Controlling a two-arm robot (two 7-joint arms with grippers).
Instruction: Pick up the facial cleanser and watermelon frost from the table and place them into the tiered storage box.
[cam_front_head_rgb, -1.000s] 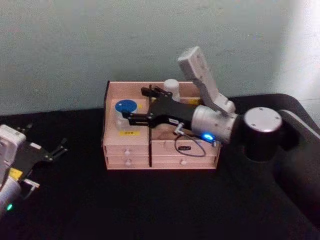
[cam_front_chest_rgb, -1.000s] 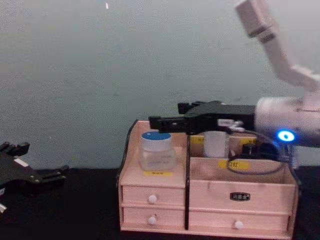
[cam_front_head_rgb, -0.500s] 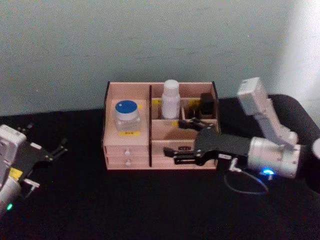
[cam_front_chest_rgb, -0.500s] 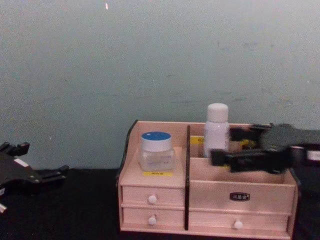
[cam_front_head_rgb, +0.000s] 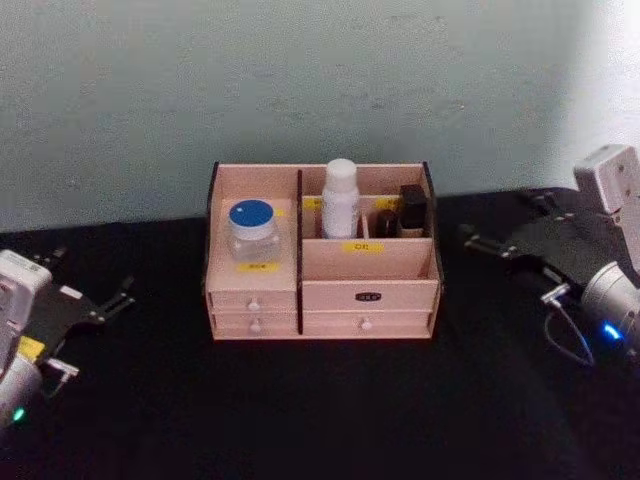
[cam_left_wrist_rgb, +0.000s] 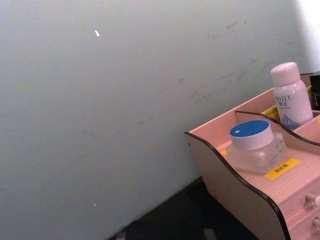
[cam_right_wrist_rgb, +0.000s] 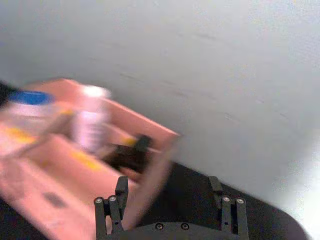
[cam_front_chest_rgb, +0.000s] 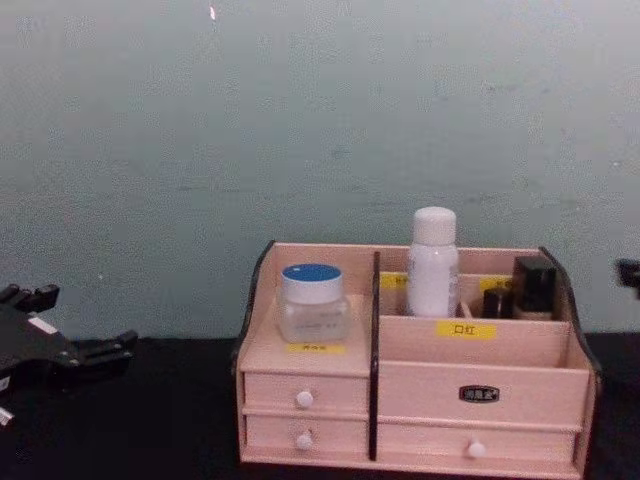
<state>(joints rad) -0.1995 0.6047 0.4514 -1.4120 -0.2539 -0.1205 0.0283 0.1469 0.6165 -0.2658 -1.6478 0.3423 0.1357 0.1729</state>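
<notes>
With fingers (cam_front_head_rgb: 480, 240) apart, tiered storage box (cam_front_head_rgb: 320, 285) well clear

My tiered storage box (cam_front_chest_rgb: 420, 385) of pale matt wood with dark edges and white knobs, clear glossy jar (cam_front_chest_rgb: 313, 303) with blue lid, smooth white plastic bottle (cam_front_chest_rgb: 432, 263), matt black table covering (cam_front_head_rgb: 320, 400), my matt black grippers
</notes>
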